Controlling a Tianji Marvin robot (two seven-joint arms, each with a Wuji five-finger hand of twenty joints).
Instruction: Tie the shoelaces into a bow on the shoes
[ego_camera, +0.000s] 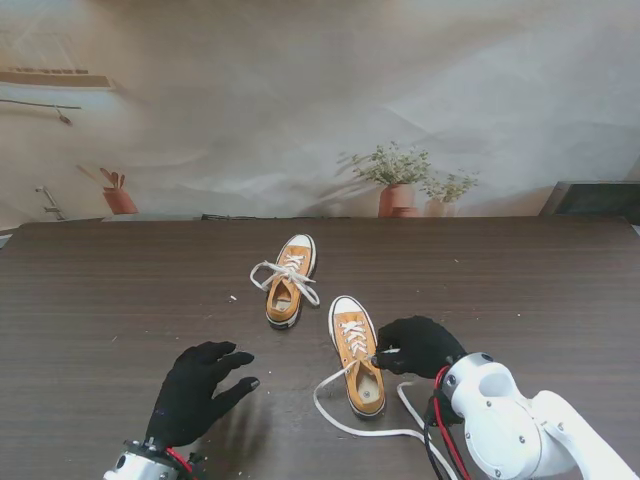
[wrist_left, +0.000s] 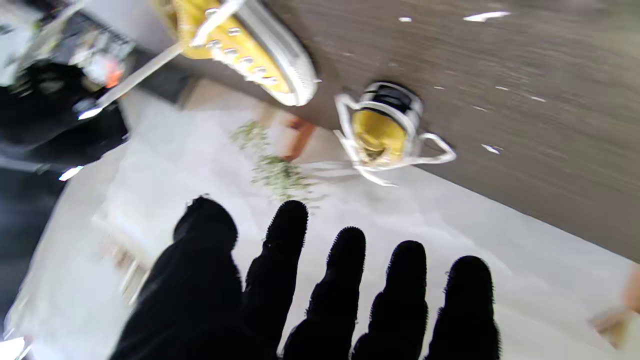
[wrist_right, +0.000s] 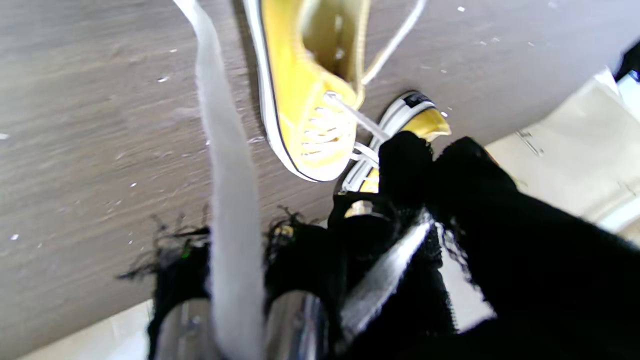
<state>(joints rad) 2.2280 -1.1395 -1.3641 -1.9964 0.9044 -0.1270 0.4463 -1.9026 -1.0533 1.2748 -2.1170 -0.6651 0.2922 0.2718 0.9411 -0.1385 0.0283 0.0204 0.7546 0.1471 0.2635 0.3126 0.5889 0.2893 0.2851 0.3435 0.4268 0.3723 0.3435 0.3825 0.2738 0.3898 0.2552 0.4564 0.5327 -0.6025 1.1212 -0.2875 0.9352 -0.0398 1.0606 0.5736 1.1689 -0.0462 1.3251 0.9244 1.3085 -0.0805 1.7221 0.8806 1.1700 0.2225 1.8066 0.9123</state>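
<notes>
Our nearer shoe, an orange low-top, lay just right of centre in the lower half of the stand's frame, toe pointing away from us, its white lace untied and trailing in a loose loop toward the bottom edge. Our right hand, black-gloved, sat against the shoe's right side with fingers closed on one strand of that lace beside the eyelets; the right wrist view showed a fingertip by the lace and the shoe. The second shoe lay farther off, up and left of the first and apart from it, its lace spread to either side. Our left hand hovered at lower left, well clear of both shoes, fingers spread and holding nothing. The dark wooden table carried both shoes. Beyond its far edge stood potted plants before a pale backdrop.
</notes>
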